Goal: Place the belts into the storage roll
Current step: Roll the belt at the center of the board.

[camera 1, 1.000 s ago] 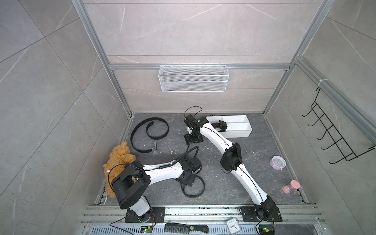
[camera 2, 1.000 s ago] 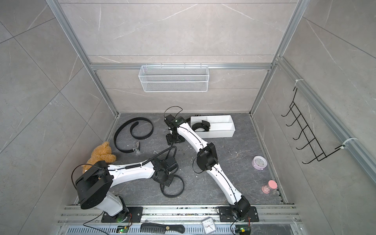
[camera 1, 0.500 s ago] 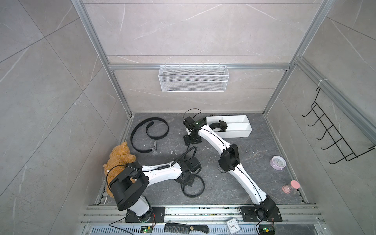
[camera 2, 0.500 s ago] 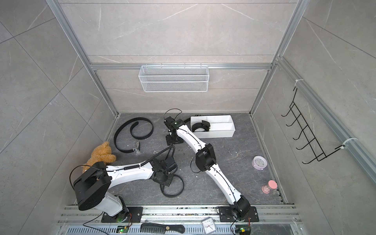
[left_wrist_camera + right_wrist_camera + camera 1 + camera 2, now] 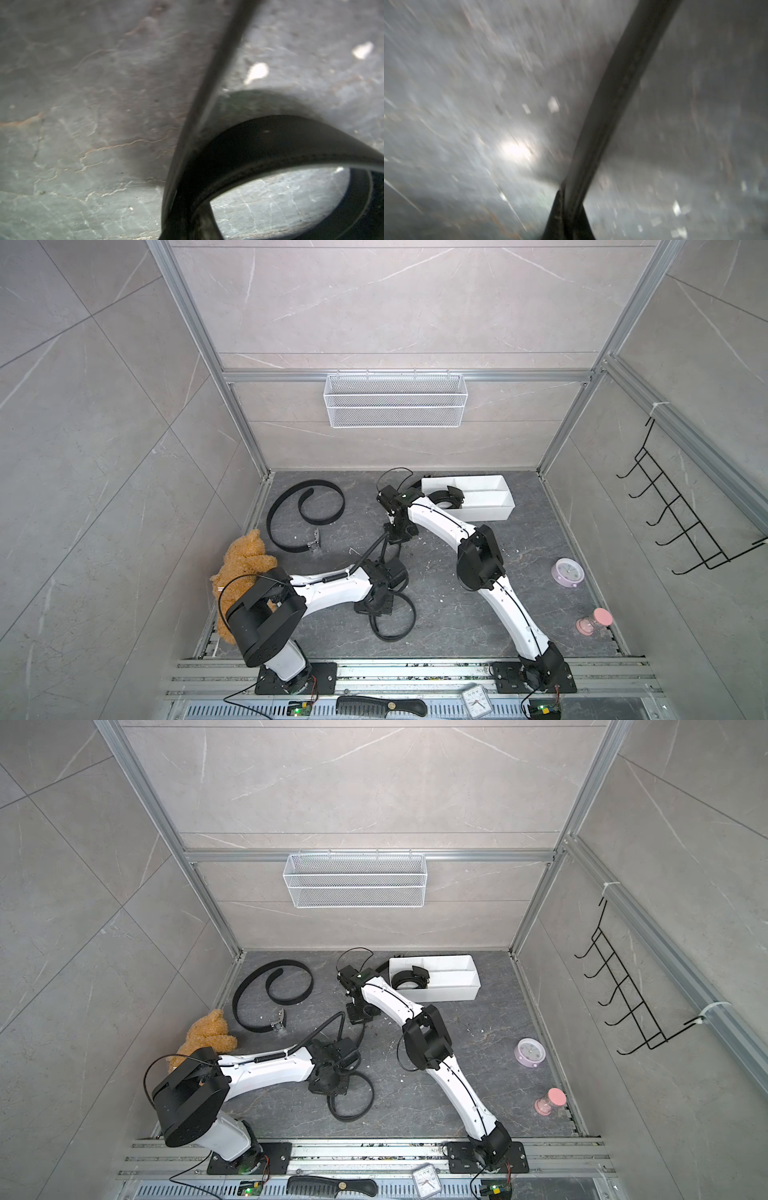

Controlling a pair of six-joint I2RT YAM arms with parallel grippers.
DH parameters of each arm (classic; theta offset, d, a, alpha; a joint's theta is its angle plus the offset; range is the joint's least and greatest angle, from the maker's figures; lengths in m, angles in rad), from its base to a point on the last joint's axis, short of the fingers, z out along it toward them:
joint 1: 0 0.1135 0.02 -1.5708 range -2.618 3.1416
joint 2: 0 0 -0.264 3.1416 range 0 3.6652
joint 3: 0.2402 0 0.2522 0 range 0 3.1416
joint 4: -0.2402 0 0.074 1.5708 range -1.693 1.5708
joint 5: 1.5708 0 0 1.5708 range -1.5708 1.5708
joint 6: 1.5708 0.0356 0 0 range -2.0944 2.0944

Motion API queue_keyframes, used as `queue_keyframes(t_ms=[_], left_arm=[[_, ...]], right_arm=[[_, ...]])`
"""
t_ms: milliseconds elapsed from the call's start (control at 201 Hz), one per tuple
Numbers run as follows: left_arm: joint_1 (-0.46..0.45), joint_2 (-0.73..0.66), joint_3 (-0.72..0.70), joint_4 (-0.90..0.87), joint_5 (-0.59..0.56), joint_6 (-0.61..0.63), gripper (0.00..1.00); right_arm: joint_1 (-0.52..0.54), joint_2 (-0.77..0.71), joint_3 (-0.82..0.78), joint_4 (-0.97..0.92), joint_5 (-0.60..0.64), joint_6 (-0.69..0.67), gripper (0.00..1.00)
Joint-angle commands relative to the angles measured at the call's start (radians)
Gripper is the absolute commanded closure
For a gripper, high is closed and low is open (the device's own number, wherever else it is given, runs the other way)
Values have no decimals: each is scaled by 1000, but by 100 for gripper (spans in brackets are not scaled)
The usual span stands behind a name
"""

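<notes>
One black belt lies in loops on the floor (image 5: 409, 616) (image 5: 365, 1094). My left gripper (image 5: 374, 608) (image 5: 328, 1085) is shut on it at floor level; the left wrist view shows the belt's loop (image 5: 270, 141) curling out from the jaws. A strand of this belt (image 5: 612, 99) runs up to my right gripper (image 5: 398, 536) (image 5: 360, 1016), which is shut on it. A second belt (image 5: 286, 497) (image 5: 249, 986) lies in a spiral at the back left. A third belt (image 5: 444, 497) (image 5: 409, 979) sits coiled in the left end of the white storage roll (image 5: 490, 510) (image 5: 457, 992).
A teddy bear (image 5: 245, 556) lies by the left wall. A purple clock (image 5: 567, 572) and a pink hourglass (image 5: 594, 621) stand at the right. A wire-mesh basket (image 5: 395, 400) hangs on the back wall. The left arm's thick cable (image 5: 370, 551) arcs between the grippers.
My right gripper has gone from open to shut, closing on the belt strand just left of the storage roll. The left gripper has stayed shut on the belt in place.
</notes>
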Motion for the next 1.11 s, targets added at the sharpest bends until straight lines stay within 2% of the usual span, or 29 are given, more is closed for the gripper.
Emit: queue_keyframes(t_ms=[0, 179, 388, 528, 801, 995, 1105], left_arm=[[60, 17, -92, -137, -80, -118, 100], [77, 10, -111, -142, -98, -145, 100], [99, 27, -98, -120, -108, -137, 100], [111, 63, -75, -88, -109, -121, 100], [159, 144, 37, -76, -116, -52, 100], [228, 162, 156, -96, -144, 16, 100], [240, 226, 266, -105, -168, 54, 100]], right_arm=[[2, -141, -180, 82, -22, 27, 100], [7, -320, -516, 232, -108, 83, 100], [17, -544, -872, 357, -112, 138, 100], [18, -693, -1064, 374, -82, 159, 100], [2, -939, -1258, 270, 53, 175, 100], [-52, -1062, -1400, 291, 36, 223, 100], [-55, -1098, -1444, 313, 24, 254, 100]])
